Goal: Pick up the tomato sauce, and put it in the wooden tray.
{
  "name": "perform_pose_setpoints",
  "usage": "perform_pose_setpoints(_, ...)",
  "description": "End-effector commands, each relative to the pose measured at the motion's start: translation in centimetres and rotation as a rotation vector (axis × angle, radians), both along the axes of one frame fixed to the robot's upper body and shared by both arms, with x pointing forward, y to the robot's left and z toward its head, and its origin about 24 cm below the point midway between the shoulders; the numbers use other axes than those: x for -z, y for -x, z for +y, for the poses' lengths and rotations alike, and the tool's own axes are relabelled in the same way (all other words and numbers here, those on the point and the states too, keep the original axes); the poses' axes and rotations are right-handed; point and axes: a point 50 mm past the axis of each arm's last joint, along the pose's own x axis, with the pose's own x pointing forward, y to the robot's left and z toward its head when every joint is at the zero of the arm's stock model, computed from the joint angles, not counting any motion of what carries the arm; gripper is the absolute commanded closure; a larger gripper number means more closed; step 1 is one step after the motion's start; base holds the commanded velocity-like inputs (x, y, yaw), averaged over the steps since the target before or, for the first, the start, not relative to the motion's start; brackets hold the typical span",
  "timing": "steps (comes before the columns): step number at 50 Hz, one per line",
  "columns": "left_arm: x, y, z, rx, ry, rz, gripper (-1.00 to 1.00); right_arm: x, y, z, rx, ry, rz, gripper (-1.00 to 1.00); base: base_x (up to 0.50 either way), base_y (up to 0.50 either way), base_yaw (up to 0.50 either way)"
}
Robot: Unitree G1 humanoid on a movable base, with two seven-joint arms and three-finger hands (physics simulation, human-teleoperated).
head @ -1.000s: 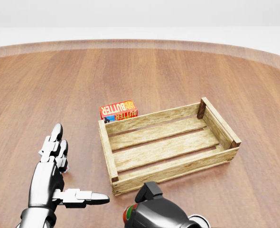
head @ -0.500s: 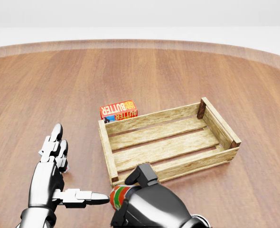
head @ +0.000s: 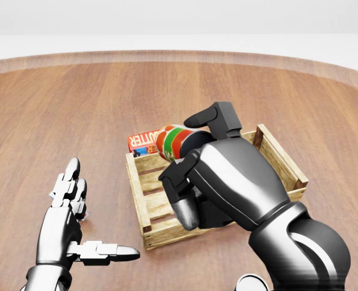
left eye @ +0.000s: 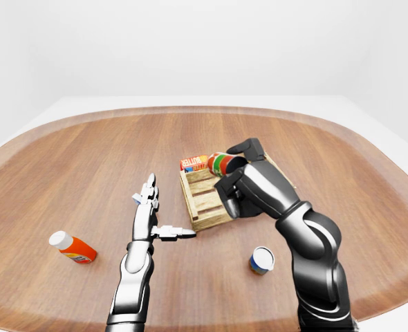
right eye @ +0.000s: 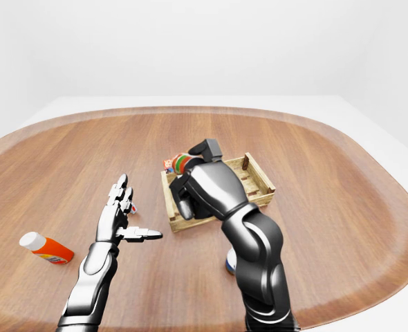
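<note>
The right hand (head: pixel 188 160) has carried the round tomato sauce (head: pixel 174 142) over the slatted wooden tray (head: pixel 282 159).

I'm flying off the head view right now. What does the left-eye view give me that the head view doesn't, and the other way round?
Only the left-eye view shows the orange bottle lying on the table at the left, and the whole small can standing beside the right arm; the head view cuts that can at its bottom edge.

Only the head view shows the butter box's label and the tray's bare slats up close.

Both show the right hand shut on the tomato sauce above the wooden tray, and the left hand open on the left, off the tray.
</note>
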Motion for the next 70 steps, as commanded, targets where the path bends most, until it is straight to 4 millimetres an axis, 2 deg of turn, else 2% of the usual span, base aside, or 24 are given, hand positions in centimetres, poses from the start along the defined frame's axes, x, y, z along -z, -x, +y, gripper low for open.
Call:
perform_pose_setpoints(1,0.0,0.0,0.0,0.000,-0.001,0.000,-1.00,-3.3,-4.2,-1.9,0.036,-0.023,-0.062,1.00,0.00,0.00,0.00)
perform_pose_setpoints(3,0.0,0.0,0.0,0.000,-0.001,0.000,-1.00,-3.1,-5.6,-2.2,0.044,-0.009,-0.024,1.00,0.00,0.00,0.00)
perform_pose_setpoints(4,0.0,0.0,0.0,0.000,-0.001,0.000,-1.00,-3.1,-5.6,-2.2,0.042,-0.007,-0.023,1.00,0.00,0.00,0.00)
perform_pose_setpoints(5,0.0,0.0,0.0,0.000,-0.001,0.000,-1.00,-2.9,-7.0,-2.6,0.061,0.001,0.020,1.00,0.00,0.00,0.00)
perform_pose_setpoints(9,0.0,0.0,0.0,0.000,-0.001,0.000,-1.00,-2.9,-9.2,-3.1,0.062,-0.001,0.082,1.00,0.00,0.00,0.00)
perform_pose_setpoints(12,0.0,0.0,0.0,0.000,-0.001,-0.001,-1.00,-2.8,-10.9,-3.8,0.096,-0.028,0.109,1.00,0.00,0.00,0.00)
perform_pose_setpoints(13,0.0,0.0,0.0,0.000,-0.002,-0.001,-1.00,-2.7,-12.1,-4.3,0.131,-0.062,0.124,1.00,0.00,0.00,0.00)
perform_pose_setpoints(14,0.0,0.0,0.0,0.000,-0.002,-0.001,-1.00,-2.7,-12.2,-4.3,0.132,-0.063,0.124,1.00,0.00,0.00,0.00)
perform_pose_setpoints(15,0.0,0.0,0.0,0.000,-0.001,-0.001,-1.00,-2.2,-13.4,-4.9,0.167,-0.077,0.155,1.00,0.00,0.00,0.00)
perform_pose_setpoints(21,0.0,0.0,0.0,0.000,-0.001,-0.001,-1.00,0.2,-16.1,-5.5,0.221,-0.087,0.289,1.00,0.00,0.00,0.00)
perform_pose_setpoints(30,0.0,0.0,0.0,0.000,0.000,-0.001,-1.00,1.4,-19.2,-6.1,0.270,-0.094,0.388,1.00,0.00,0.00,0.00)
perform_pose_setpoints(35,0.0,0.0,0.0,0.000,0.001,0.000,-1.00,3.7,-19.4,-6.7,0.336,-0.075,0.500,1.00,0.00,0.00,0.00)
perform_pose_setpoints(41,0.0,0.0,0.0,0.000,0.002,0.000,-1.00,6.0,-19.0,-6.5,0.343,-0.057,0.581,1.00,0.00,0.00,0.00)
perform_pose_setpoints(50,0.0,-0.1,0.0,0.000,0.004,0.000,-1.00,8.5,-18.3,-5.9,0.361,0.044,0.607,1.00,0.00,0.00,0.00)
perform_pose_setpoints(63,-0.1,0.0,0.1,-0.001,0.006,0.001,-1.00,10.4,-17.7,-5.6,0.391,0.129,0.625,1.00,0.00,0.00,0.00)
perform_pose_setpoints(70,-0.1,0.0,0.1,0.000,0.006,0.000,-1.00,10.5,-17.7,-5.5,0.406,0.208,0.608,1.00,0.00,0.00,0.00)
